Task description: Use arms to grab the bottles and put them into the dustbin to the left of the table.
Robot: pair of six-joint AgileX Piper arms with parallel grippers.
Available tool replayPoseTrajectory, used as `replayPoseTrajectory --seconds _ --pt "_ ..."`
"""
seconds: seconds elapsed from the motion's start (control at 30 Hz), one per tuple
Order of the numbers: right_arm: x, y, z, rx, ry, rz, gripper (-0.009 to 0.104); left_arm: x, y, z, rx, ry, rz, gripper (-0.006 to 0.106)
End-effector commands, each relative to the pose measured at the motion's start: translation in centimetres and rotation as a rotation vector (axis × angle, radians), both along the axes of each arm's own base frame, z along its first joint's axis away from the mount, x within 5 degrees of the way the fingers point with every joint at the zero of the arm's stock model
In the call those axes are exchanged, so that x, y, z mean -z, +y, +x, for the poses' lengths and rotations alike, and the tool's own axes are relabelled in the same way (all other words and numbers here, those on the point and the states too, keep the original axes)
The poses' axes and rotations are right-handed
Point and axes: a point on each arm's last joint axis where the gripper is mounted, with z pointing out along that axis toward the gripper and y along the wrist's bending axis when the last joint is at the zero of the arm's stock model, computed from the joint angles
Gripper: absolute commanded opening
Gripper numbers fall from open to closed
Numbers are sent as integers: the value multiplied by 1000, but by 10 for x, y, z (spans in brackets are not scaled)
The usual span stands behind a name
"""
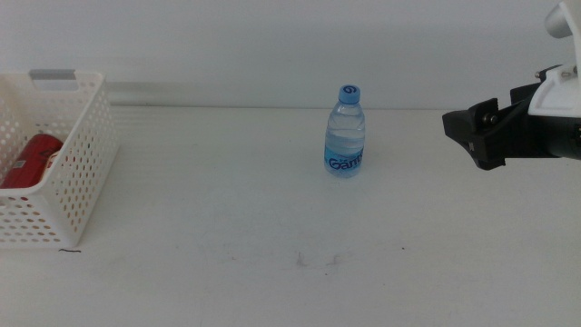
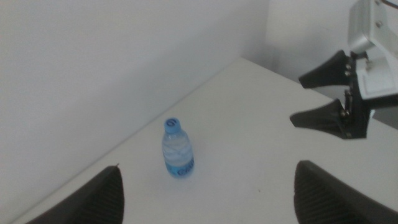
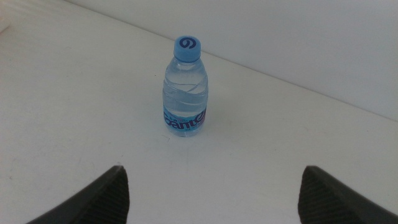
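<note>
Middle view: red can (image 1: pixel 32 160) inside dustbin (image 1: pixel 83 154), water bottle (image 1: pixel 345 133) upright mid-table.

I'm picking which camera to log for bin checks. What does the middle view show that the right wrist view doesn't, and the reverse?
Only the middle view shows the dustbin at the table's left edge with the red can lying inside it, and the right gripper from outside, jaws open, entering from the right. Only the right wrist view shows the bottle's blue cap close up between that gripper's own spread jaws. Both show the water bottle standing upright on the white table, untouched. The left gripper is absent from both.
</note>
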Motion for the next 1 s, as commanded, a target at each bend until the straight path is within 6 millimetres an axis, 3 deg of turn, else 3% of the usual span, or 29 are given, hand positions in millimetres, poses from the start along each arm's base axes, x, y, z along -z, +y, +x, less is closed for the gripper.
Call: replayPoseTrajectory --seconds 0.0,0.2,0.3,0.4,0.47,0.57,0.67,0.77,0.97 --pt "-1 0 -1 -7 -13 -7 88 -6 0 -2 -7 -41 -20 94" --pt "-1 0 -1 -7 -13 -7 88 -10 -3 -1 -6 -60 -73 94" --pt "-1 0 -1 -7 -13 -7 88 3 -3 11 -109 -36 0 94" --pt "-1 0 -1 -7 -13 -7 88 28 -19 21 -154 -9 -52 94" --pt "-1 0 -1 -7 -13 -7 88 55 -33 27 -174 -98 -69 94" --pt "-1 0 -1 -7 -13 -7 88 116 -54 34 -147 -336 -57 94" --pt "-1 0 -1 -7 -13 -7 88 173 -66 34 -100 -516 -197 94" --pt "-1 0 -1 -7 -13 -7 88 224 -71 40 -106 -458 -259 94" --pt "-1 0 -1 -7 -13 -7 88 303 -94 71 -118 -291 -198 94"
